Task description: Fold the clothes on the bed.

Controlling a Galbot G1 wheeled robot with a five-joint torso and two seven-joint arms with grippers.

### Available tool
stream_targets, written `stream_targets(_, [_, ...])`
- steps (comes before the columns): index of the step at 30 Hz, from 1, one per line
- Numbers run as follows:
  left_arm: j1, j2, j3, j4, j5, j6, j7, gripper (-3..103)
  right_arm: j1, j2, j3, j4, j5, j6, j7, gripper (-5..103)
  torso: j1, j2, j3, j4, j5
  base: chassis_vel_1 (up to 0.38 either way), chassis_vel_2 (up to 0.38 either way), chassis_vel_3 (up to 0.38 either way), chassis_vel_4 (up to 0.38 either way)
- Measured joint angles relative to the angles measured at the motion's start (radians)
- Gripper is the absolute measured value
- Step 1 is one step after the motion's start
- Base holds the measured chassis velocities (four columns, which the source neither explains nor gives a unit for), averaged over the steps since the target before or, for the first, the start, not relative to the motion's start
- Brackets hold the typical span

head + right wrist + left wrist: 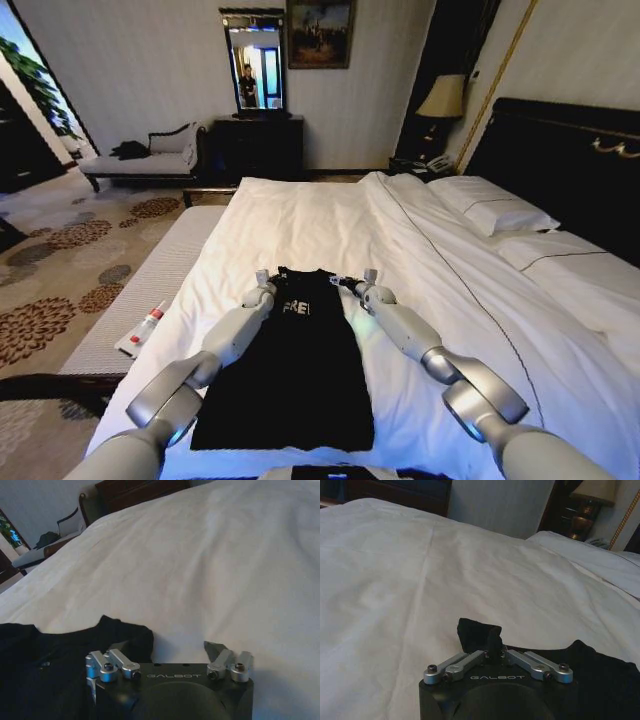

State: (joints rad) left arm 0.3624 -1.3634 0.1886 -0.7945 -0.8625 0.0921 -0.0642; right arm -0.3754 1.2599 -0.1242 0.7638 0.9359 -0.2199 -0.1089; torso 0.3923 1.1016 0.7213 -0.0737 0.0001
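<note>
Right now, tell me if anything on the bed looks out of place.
A small bottle with a red cap lies on its side on the bench beside the bed's left edge, away from the T-shirt; it looks stray. The T-shirt itself lies flat.

Both arms reach forward, converging. Left gripper point(495, 641) pinched closed at its fingertips; right gripper point(175, 647) has its fingers spread apart.

A black T-shirt point(285, 370) with white lettering lies on the bed's white duvet point(330, 225), before a dark, gold-trimmed headboard point(560, 150), with brown-flowered carpet point(60, 270) at left.
</note>
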Motion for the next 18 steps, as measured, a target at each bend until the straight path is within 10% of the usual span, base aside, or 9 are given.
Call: stream_targets(18, [0.005,0.026,-0.001,-0.011,-0.009,-0.002,-0.004,0,0.003,0.019,-0.031,0.01,0.001,-0.009,-0.015,18,0.0,0.0,0.0,0.0003,-0.0002,0.0,0.0,0.0,0.0])
